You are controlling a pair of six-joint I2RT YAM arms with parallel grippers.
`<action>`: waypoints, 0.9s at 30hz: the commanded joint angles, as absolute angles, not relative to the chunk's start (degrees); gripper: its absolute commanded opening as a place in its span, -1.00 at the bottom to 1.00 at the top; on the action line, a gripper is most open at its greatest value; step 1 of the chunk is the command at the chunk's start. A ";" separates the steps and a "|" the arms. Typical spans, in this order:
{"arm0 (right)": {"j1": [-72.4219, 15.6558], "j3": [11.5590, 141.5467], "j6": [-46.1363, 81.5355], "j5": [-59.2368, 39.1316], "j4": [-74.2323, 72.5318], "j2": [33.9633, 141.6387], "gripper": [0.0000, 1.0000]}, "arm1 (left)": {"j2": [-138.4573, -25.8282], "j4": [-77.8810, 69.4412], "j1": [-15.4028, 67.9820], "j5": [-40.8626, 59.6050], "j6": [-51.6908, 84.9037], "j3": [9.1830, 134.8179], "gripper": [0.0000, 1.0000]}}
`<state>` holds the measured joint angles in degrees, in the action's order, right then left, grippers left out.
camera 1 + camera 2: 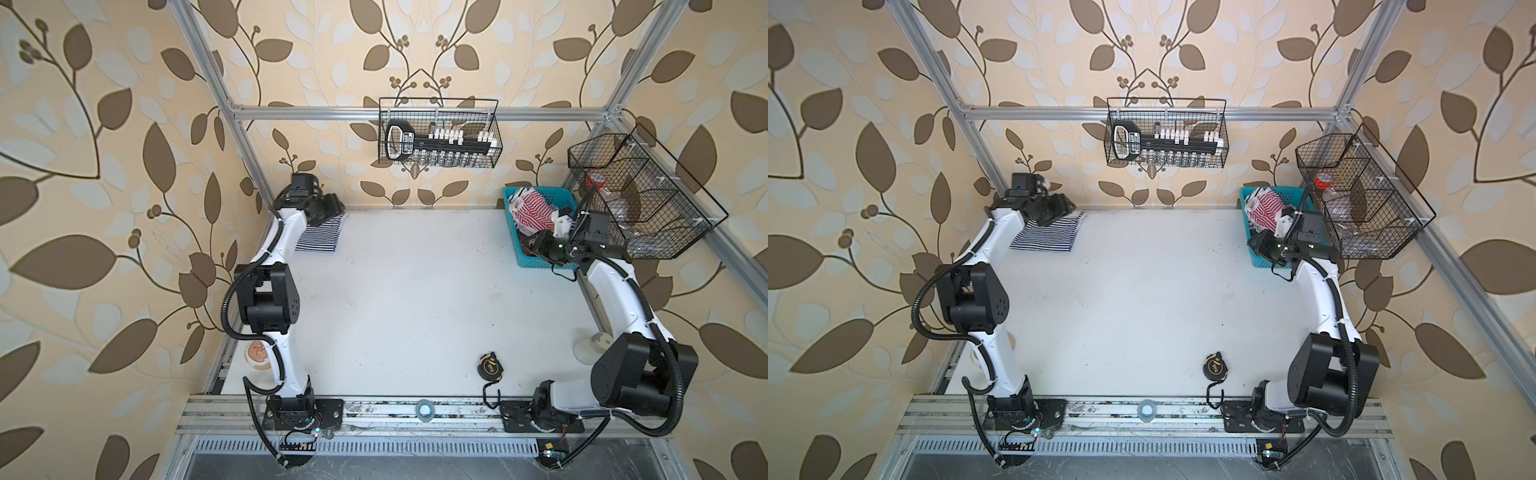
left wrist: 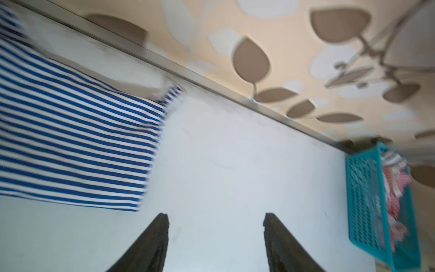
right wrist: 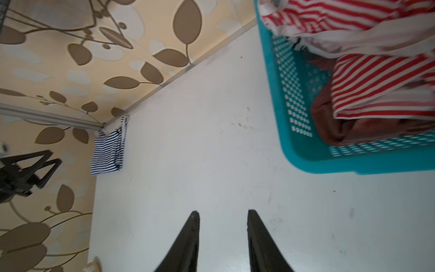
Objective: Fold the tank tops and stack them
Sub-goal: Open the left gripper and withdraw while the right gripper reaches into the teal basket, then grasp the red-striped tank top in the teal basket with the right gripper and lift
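Loosely, red-striped tank top (image 3: pixel 376 89) in basket (image 3: pixel 306 155), perhaps brown cloth (image 3: pixel 324 120), left hand (image 2: pixel 215 215) and right hand (image 3: pixel 223 212) apart

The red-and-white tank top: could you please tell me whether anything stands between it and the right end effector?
Only the wall of the teal basket stands between the right end effector and the red-and-white tank top. The top lies uppermost, over a dark brown cloth, so nothing visible covers it from above.

navy-white striped top (image 2: pixel 70 141); red-white striped top (image 3: pixel 376 80); teal basket (image 3: pixel 329 162)
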<state>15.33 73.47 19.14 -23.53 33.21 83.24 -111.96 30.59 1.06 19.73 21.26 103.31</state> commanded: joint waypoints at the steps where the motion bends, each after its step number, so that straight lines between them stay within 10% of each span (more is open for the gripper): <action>1: 15.88 77.31 14.67 -14.60 37.11 87.23 -0.30 | -108.99 31.96 5.98 24.70 22.15 100.79 0.29; 27: 16.48 118.10 16.50 8.17 43.00 129.62 0.05 | -113.77 35.42 14.46 30.59 20.78 100.01 0.23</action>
<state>15.77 115.04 17.23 3.97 37.17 126.63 -113.45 33.65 14.35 29.61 21.56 97.86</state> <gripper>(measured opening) 0.521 0.615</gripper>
